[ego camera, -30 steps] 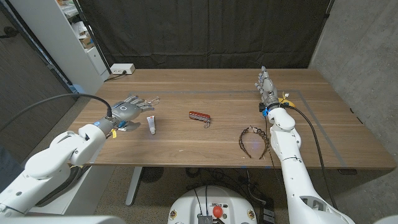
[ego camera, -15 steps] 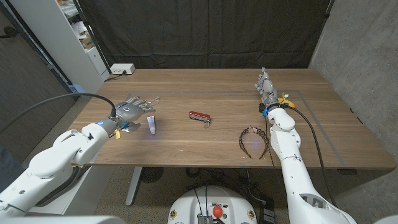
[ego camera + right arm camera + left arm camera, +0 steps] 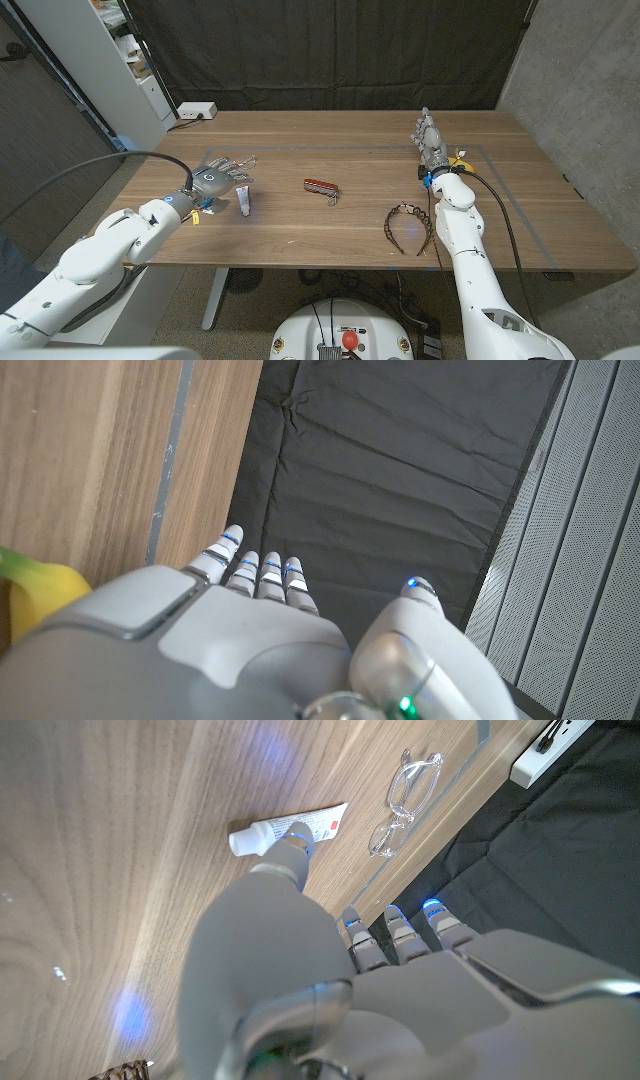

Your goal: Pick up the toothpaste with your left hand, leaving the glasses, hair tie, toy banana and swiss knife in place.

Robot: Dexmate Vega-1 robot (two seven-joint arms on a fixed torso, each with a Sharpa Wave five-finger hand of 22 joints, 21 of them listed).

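Head view: on the wooden table [image 3: 300,225], the left hand [image 3: 215,181] hangs with fingers spread and nothing in them, just beside the toothpaste [image 3: 243,200], which lies at about four o'clock from the hand, a white tube set lengthwise toward the near edge. The glasses [image 3: 244,161] sit at the fingertips, at about one o'clock from the hand. The red swiss knife [image 3: 321,187] lies near the table's middle, at three o'clock from the toothpaste and well apart from it. A dark hair tie [image 3: 408,226], shaped like an open hoop, rests toward the near right. The right hand [image 3: 429,137] stands at the table's right side, fingers straight and close together, holding nothing, with the yellow toy banana [image 3: 459,158] just beside its wrist. Left wrist view: the left hand [image 3: 330,990] shows its back, the thumb tip reaching toward the toothpaste [image 3: 290,826] near the capped end; whether it touches cannot be told. The glasses [image 3: 405,788] lie beyond the tube, near the table edge. Right wrist view: the right hand [image 3: 250,630] keeps its fingers straight and side by side, empty, with a slice of the toy banana [image 3: 35,595] at its side on the wood.
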